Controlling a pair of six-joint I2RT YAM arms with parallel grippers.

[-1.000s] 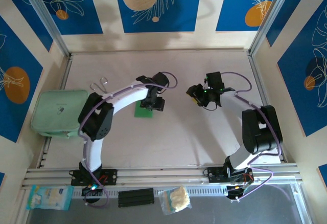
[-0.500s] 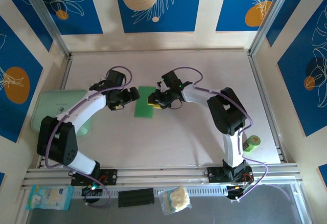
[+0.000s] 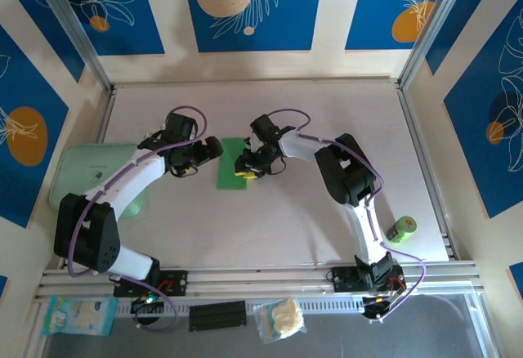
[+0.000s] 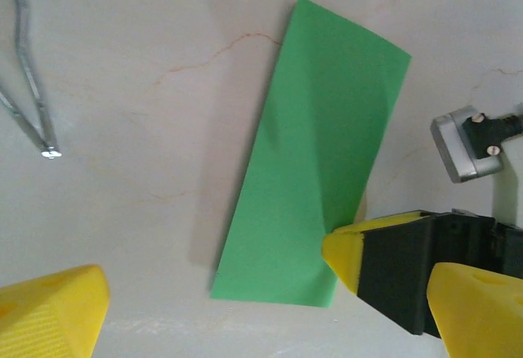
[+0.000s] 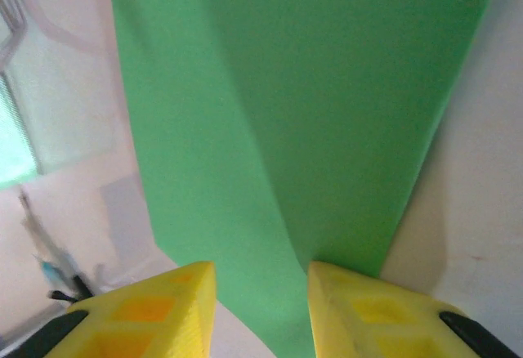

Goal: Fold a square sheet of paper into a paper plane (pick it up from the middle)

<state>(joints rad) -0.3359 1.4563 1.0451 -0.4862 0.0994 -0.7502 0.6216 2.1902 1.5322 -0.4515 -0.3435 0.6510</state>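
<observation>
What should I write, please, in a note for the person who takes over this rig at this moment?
Left gripper: jaws wide open, holding nothing, just left of the green sheet of paper.
Right gripper: jaws part open, astride the sheet's right edge; flat paper lies between them, not pinched.
Sheet: lies mid-table, looks oblong, faintly creased.
Done: no plane shape yet.
Left: grip the sheet, then make the folds for nose and wings.
</observation>
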